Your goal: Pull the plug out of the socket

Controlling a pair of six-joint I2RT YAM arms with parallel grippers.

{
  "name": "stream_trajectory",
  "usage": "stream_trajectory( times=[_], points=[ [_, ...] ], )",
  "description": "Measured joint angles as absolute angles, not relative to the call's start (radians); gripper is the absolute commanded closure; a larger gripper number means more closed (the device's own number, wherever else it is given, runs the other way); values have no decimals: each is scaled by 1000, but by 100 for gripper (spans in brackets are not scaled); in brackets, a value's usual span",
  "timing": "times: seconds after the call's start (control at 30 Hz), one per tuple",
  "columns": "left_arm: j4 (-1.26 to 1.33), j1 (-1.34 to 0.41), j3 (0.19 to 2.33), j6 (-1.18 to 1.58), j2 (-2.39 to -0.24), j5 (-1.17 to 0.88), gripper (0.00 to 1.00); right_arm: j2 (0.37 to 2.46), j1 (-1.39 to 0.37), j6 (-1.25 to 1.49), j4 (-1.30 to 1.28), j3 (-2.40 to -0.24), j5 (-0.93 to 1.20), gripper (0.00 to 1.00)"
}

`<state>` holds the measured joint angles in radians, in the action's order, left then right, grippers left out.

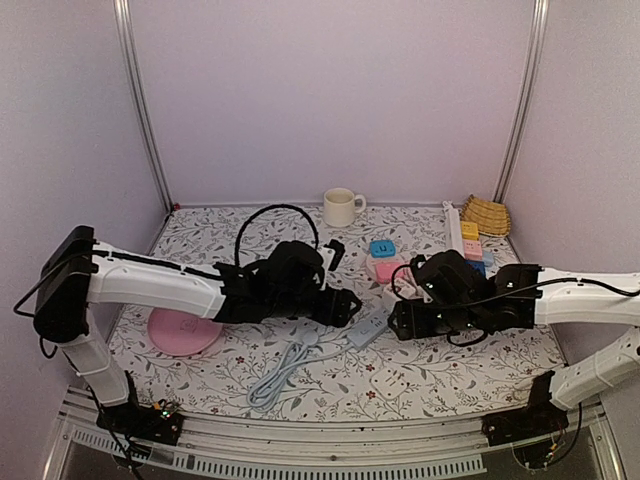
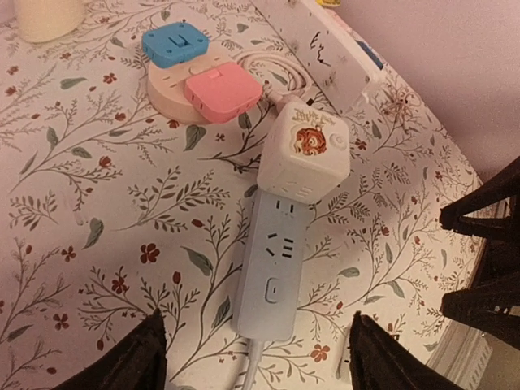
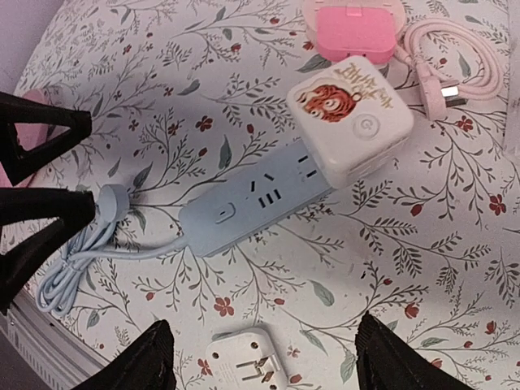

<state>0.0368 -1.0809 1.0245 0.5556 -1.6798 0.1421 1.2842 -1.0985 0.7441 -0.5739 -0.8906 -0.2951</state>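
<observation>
Top external view: both hands spread beside the power strip

Top external: left hand (image 1: 345,307) and right hand (image 1: 400,320) flank the power strip (image 1: 367,333).

Left wrist: spread fingers straddle the strip's switch end without touching it. The tiger cube plug (image 2: 305,154) sits on the far end. Pin the strip here.

Right wrist: spread fingers frame a loose white plug (image 3: 244,363). Judging by this, grip the cube squarely and pull straight.

Before me lie one blue power strip (image 2: 276,276), one tiger-printed cube plug (image 2: 305,154), one loose white plug (image 3: 244,361), one cream mug (image 1: 340,207), one pink plate (image 1: 183,330) and two square adapters (image 2: 175,45) (image 2: 221,91).
</observation>
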Motion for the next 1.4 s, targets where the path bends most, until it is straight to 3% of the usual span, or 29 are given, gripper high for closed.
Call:
stream_trajectory(
  times=[0.27, 0.43, 0.6, 0.9, 1.17, 1.4],
  points=[
    [-80, -1101, 1349, 456, -1917, 147, 18, 1139, -851, 705, -412, -764, -197, 17],
    [-139, -1109, 1452, 419, -2017, 173, 18, 1134, -760, 649, -338, -755, -142, 6],
    [-160, -1110, 1416, 422, -2024, 175, 19, 1222, -757, 546, -300, -810, -118, 0],
    [-134, -1114, 1214, 465, -1982, 166, 19, 1434, -717, 299, -247, -920, -73, 0],
    [-81, -1116, 1059, 487, -1791, 176, 19, 1507, -699, 160, -239, -923, -41, 6],
    [-47, -1116, 1015, 482, -1751, 177, 19, 1573, -699, 86, -232, -934, -20, 12]
  ],
)
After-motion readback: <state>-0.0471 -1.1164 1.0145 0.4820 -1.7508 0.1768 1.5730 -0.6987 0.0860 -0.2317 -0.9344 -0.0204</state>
